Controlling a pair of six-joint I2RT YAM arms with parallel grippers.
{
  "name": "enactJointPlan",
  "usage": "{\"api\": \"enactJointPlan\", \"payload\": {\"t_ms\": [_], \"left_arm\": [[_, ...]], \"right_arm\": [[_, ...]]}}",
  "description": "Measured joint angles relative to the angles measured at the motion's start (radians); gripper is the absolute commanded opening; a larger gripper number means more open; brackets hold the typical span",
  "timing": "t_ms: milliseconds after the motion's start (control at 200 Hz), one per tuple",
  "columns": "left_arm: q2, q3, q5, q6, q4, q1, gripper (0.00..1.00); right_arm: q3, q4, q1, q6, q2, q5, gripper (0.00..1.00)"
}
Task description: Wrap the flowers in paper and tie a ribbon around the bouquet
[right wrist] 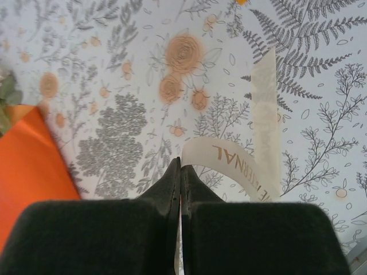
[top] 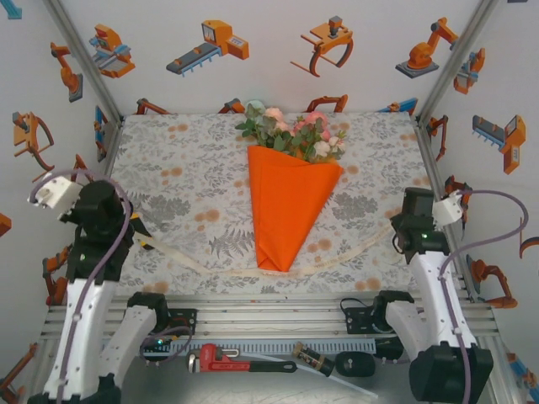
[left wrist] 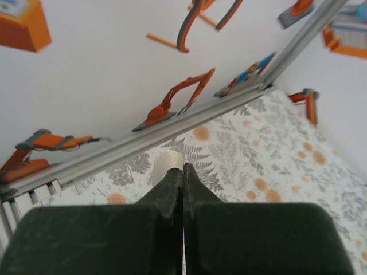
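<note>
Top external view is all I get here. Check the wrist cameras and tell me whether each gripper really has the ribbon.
Observer: The left gripper is shut, and a short cream end of the ribbon pokes out past its fingertips.
Operator: Now the right one.
Observer: The right gripper is shut on the ribbon too. The strip curls out of its tips to the right, then runs off across the tablecloth.
Operator: Describe the strip itself.
Observer: Gold lettering is printed on it near the right gripper. Only "ERNAL" reads clearly.
</note>
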Motion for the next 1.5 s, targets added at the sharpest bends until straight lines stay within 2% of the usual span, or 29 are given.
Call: {"api": "enactJointPlan", "payload": {"t_ms": [140, 300, 335, 436, 501, 566, 686, 791, 911, 1041, 1191, 1362, 1497], "left_arm": [[0.142, -0.047, 0.195, -0.105, 0.066, 0.159, 0.0], [0.37, -0.032, 0.381, -0.125, 0.199, 0.192, 0.0], [0.407, -0.028, 0.408, -0.127, 0.205, 0.192, 0.03], [0.577, 0.084, 0.488, -0.127, 0.249, 0.192, 0.23], [0.655, 0.136, 0.54, -0.13, 0.293, 0.192, 0.3], [0.686, 0.157, 0.596, -0.129, 0.321, 0.192, 0.41], [0.689, 0.168, 0.712, -0.124, 0.356, 0.183, 0.67], [0.667, 0.174, 0.759, -0.107, 0.341, 0.149, 0.89], [0.586, 0.174, 0.761, -0.052, 0.285, 0.091, 0.99], [0.505, 0.175, 0.745, 0.032, 0.224, 0.059, 0.97], [0.487, 0.177, 0.784, 0.083, 0.162, -0.015, 0.97], [0.53, 0.158, 0.933, 0.082, 0.196, -0.198, 0.97], [0.666, 0.121, 1.059, 0.066, 0.283, -0.297, 0.97]], "right_arm": [[-0.039, 0.052, 0.0, 0.018, 0.084, 0.022, 0.02], [-0.054, 0.103, -0.009, 0.033, 0.171, 0.031, 0.3], [-0.055, 0.111, -0.012, 0.037, 0.184, 0.026, 0.33], [-0.054, 0.139, -0.031, 0.022, 0.235, -0.009, 0.44], [-0.053, 0.137, -0.045, 0.021, 0.25, -0.023, 0.52], [-0.048, 0.125, -0.066, 0.018, 0.244, -0.036, 0.59], [-0.015, 0.124, -0.097, -0.018, 0.219, -0.084, 0.68], [0.028, 0.162, -0.099, -0.075, 0.207, -0.188, 0.68], [0.061, 0.256, -0.098, -0.141, 0.226, -0.397, 0.64], [0.095, 0.344, -0.074, -0.173, 0.315, -0.61, 0.62], [0.12, 0.375, -0.013, -0.187, 0.423, -0.739, 0.62], [0.122, 0.425, 0.072, -0.185, 0.507, -0.811, 0.64], [0.121, 0.49, 0.133, -0.179, 0.592, -0.878, 0.65]]}}
